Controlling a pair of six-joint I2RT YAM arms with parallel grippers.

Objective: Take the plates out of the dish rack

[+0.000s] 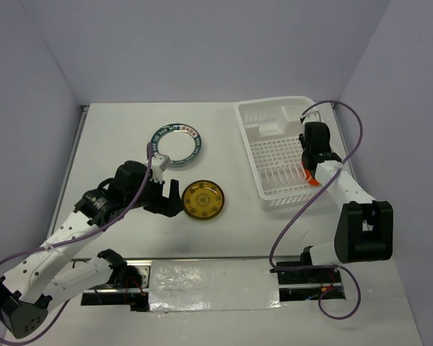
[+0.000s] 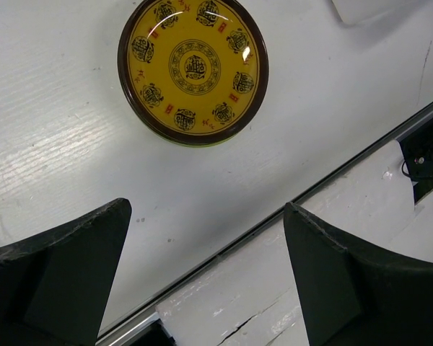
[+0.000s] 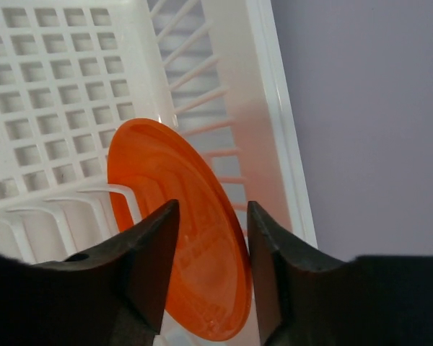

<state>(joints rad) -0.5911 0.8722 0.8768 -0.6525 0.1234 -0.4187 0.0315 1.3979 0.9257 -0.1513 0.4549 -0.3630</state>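
In slotted rack, tool pinching glossy orange disc

Orange plate hard against dish rack side wall; bare grid base beside it.

White table carries teal-rimmed plate, yellow plate, dish rack.

Glossy yellow plate, translucent orange-red plate, white plastic dish rack
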